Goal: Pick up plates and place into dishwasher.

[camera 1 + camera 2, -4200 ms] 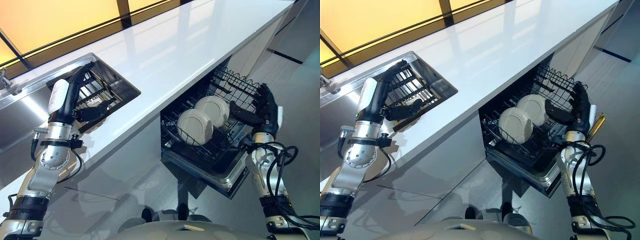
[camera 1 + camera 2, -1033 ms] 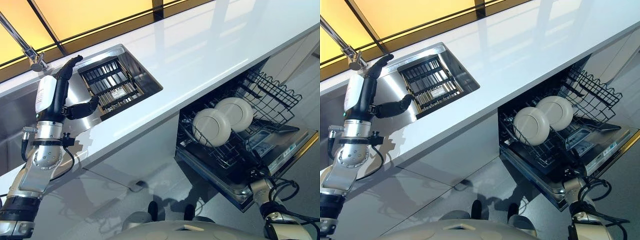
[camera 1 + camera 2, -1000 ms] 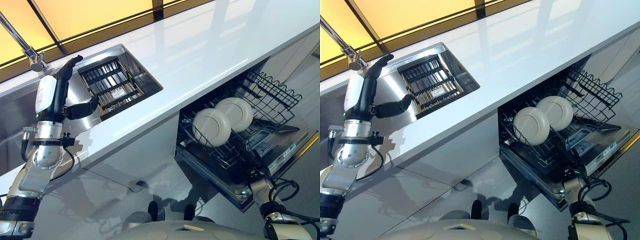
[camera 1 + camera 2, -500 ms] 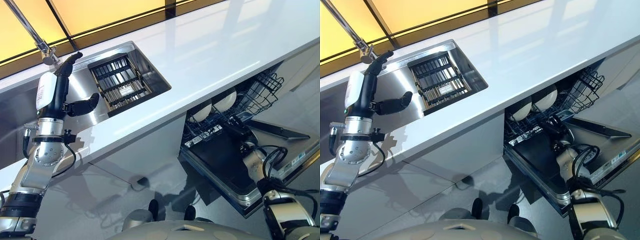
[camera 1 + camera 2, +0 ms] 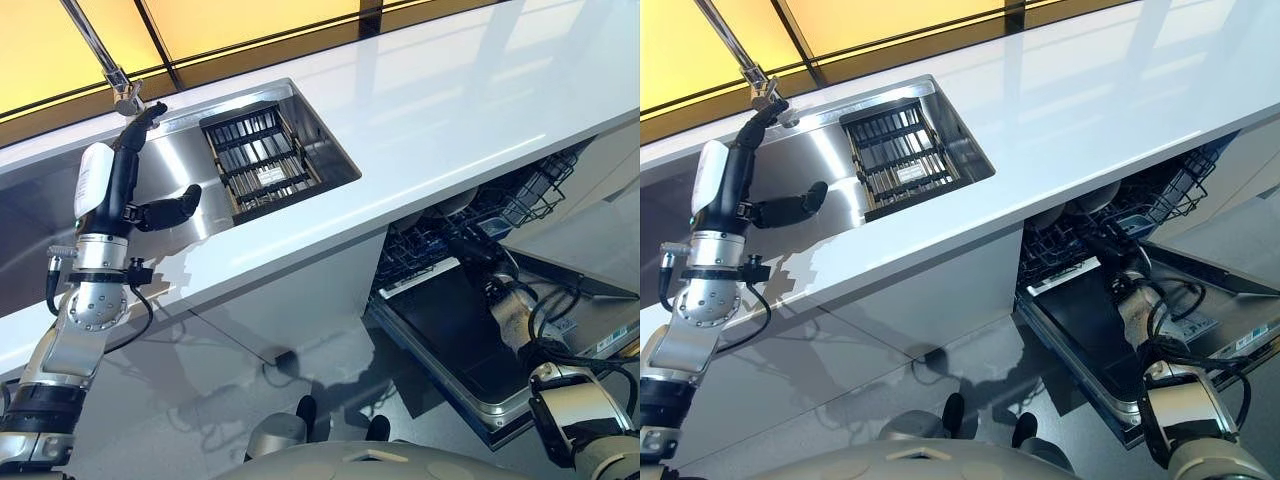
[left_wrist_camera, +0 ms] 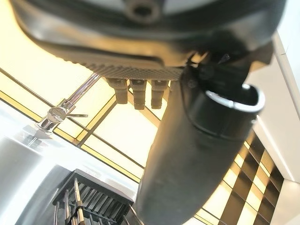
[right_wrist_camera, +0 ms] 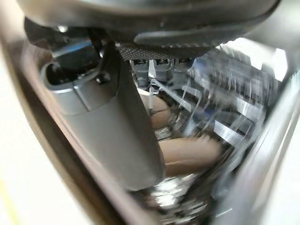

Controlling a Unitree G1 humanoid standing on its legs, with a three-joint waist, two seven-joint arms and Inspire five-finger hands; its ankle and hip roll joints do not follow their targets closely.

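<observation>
Two white plates (image 5: 1092, 204) stand upright in the black wire dishwasher rack (image 5: 530, 190), mostly hidden under the counter edge. My right hand (image 5: 470, 247) reaches over the lowered dishwasher door (image 5: 450, 330) and rests against the rack's front. In the right wrist view its fingers (image 7: 154, 70) are straight in front of the rack, holding nothing. My left hand (image 5: 118, 190) is raised over the steel sink (image 5: 190, 200), fingers straight, thumb spread, empty. The left wrist view shows its thumb (image 6: 197, 140) against the window.
A dark slatted basket (image 5: 255, 160) sits in the sink, and a tall faucet (image 5: 112, 78) rises behind it. The long white countertop (image 5: 450, 100) runs across above the dishwasher. The open door juts out low on the right.
The rack with the plates has slid further in under the counter, my right hand going with it. The camera has shifted. My left hand stays raised over the sink.
</observation>
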